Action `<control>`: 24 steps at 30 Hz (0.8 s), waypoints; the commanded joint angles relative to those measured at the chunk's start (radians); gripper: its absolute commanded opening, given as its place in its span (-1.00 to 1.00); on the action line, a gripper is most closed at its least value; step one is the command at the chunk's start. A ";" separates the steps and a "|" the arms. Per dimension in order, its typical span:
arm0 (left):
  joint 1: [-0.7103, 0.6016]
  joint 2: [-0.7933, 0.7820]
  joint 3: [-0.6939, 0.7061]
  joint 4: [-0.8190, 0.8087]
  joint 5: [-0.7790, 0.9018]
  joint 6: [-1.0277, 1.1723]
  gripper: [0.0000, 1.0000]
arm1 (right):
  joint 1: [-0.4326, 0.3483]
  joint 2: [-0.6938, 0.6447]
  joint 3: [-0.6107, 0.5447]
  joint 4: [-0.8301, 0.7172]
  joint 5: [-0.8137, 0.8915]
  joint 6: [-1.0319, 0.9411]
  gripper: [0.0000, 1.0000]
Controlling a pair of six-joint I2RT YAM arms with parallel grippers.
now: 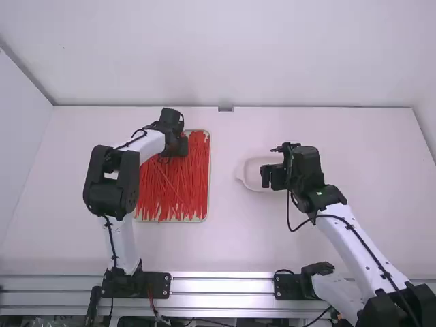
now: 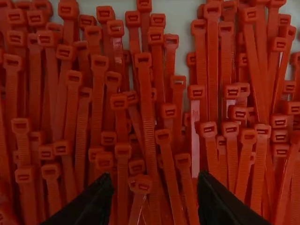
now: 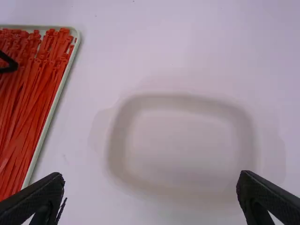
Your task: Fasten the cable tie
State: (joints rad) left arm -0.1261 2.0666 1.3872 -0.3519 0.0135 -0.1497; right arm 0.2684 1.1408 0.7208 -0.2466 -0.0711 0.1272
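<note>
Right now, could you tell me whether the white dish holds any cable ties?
No, the dish shows a bare inside; the ties lie apart from it.

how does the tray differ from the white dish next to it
The tray is flat, pale-rimmed and piled with red cable ties; the dish is deeper, white, its inside bare. The tray is larger than the dish. The left gripper hangs over the tray, the right gripper over the dish. Both are rounded rectangles on the table.
</note>
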 commanded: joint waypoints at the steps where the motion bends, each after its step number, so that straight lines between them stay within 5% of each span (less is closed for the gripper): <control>1: 0.015 0.011 -0.008 -0.002 -0.005 0.001 -0.08 | 0.000 0.004 0.034 0.000 0.005 0.003 0.96; 24: 0.020 0.011 -0.048 0.055 -0.004 -0.016 -0.28 | 0.000 0.004 0.034 0.003 0.005 0.003 0.96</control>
State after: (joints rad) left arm -0.1165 2.0666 1.3460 -0.2974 0.0132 -0.1608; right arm 0.2680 1.1408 0.7208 -0.2455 -0.0711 0.1291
